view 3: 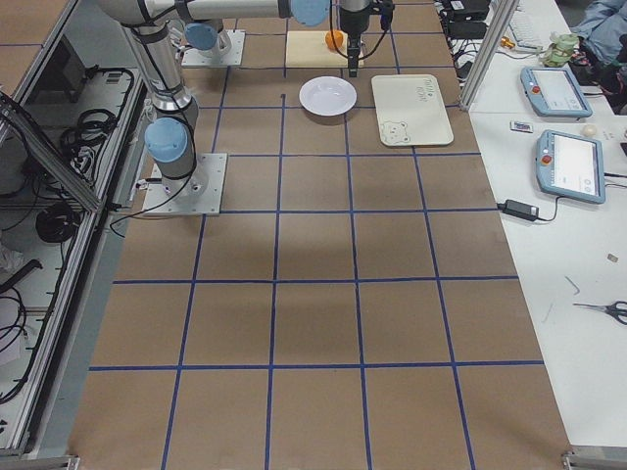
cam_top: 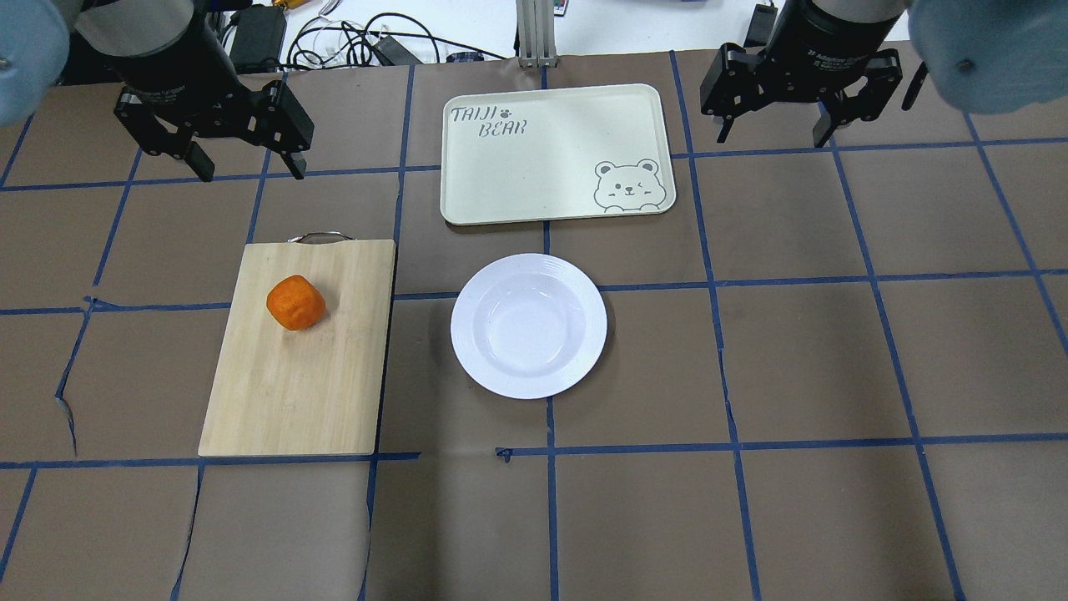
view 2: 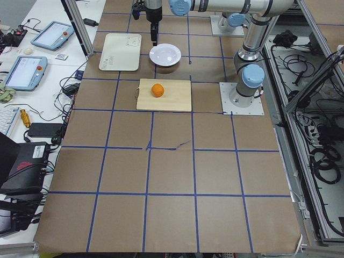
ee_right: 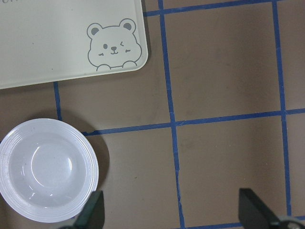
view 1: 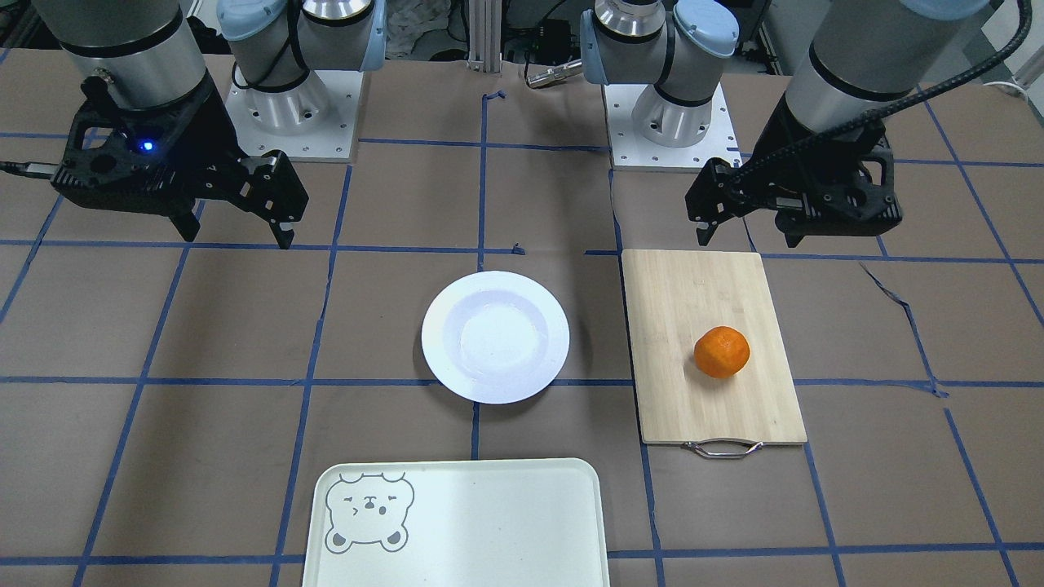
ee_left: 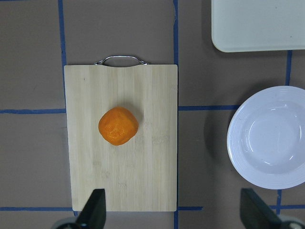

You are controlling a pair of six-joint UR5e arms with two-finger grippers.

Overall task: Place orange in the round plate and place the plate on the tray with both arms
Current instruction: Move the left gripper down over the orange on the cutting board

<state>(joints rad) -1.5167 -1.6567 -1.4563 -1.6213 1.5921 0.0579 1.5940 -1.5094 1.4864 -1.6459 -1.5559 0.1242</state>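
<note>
Nearest us lies the pale cream rectangular bear-face tray [view 1: 489,522], then the glossy white round plate [view 1: 436,338]. We see the small bright orange [view 1: 722,351] resting on the light wooden cutting board [view 1: 685,302]. Our left gripper [view 1: 748,236] and right gripper [view 1: 236,235] hover spread wide, holding nothing.

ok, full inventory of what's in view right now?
orange: 1, bright orange, on the cutting board, nearer its handle end
cutting board: 1, light wood with a metal handle, on the table, to the robot's left of the plate
round plate: 1, white, empty, mid-table
tray: 1, pale cream-green with a grey bear, empty, just beyond the plate from the robot
table: 1, brown with a blue tape grid
teach pendants: 2, blue-grey, on the white side bench
left gripper: 1, black, open, raised, empty
right gripper: 1, black, open, raised, empty
</note>
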